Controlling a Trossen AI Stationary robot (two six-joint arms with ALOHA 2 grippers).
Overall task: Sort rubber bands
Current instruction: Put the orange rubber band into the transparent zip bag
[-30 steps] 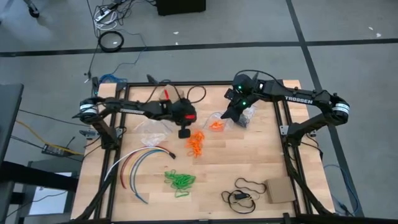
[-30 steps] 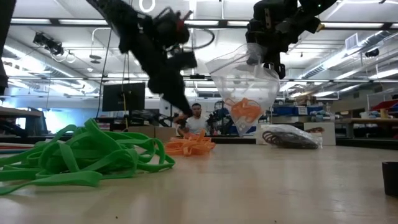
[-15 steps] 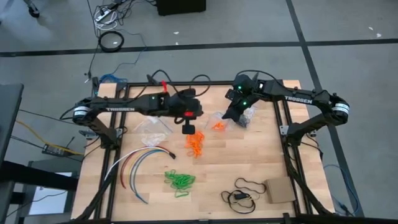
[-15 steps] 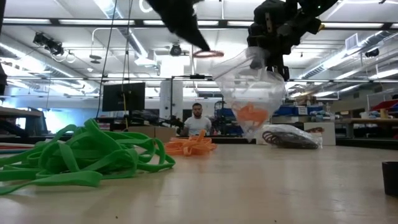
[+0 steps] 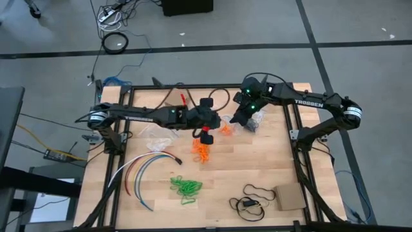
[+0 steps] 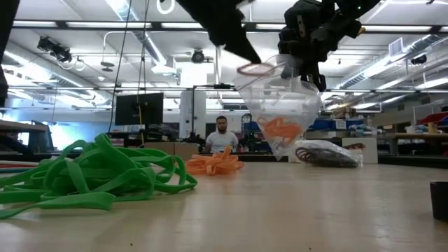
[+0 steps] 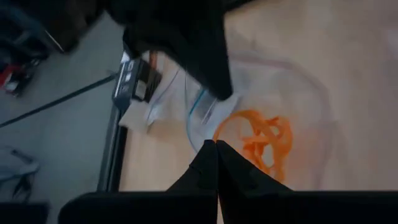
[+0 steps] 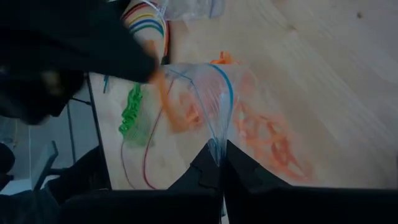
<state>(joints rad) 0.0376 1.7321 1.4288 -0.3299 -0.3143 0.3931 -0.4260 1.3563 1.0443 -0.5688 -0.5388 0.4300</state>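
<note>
Rubber bands, small thin elastic loops, lie in several groups: one orange heap (image 5: 202, 149) on the wooden table (image 5: 257, 164) near its middle, one bright green heap (image 5: 186, 187) nearer the front edge, and one orange bunch (image 6: 281, 130) already inside a clear plastic zip bag (image 6: 280, 105) that hangs above the table. A second clear bag with dark bands (image 6: 327, 154) lies flat behind it. One more thin orange band (image 6: 253, 68) is seen at the mouth of the hanging bag.

The right gripper (image 8: 219, 154) has its fingers together, clamped on the bag's blue-lined rim, and it holds the bag up with the mouth turned toward the left arm. The left gripper (image 7: 216, 146) has its fingers pressed together too, and it seems to pinch the single orange band; it is just beside the bag's open mouth, slightly above it. So the bag lies directly ahead and a little below the left gripper, and its long axis hangs down from the rim to the bunch at the bottom.

I judge that the next move depends on this: the band must come over the opening before the fingers part, otherwise it falls outside onto the table. The left arm is the nearer one to the loose orange heap.

Also on the table are one fan of long curved coloured cables (image 5: 145, 169), one thin black cord loop (image 5: 257, 191) and one brown flat cardboard piece (image 5: 290, 198).
</note>
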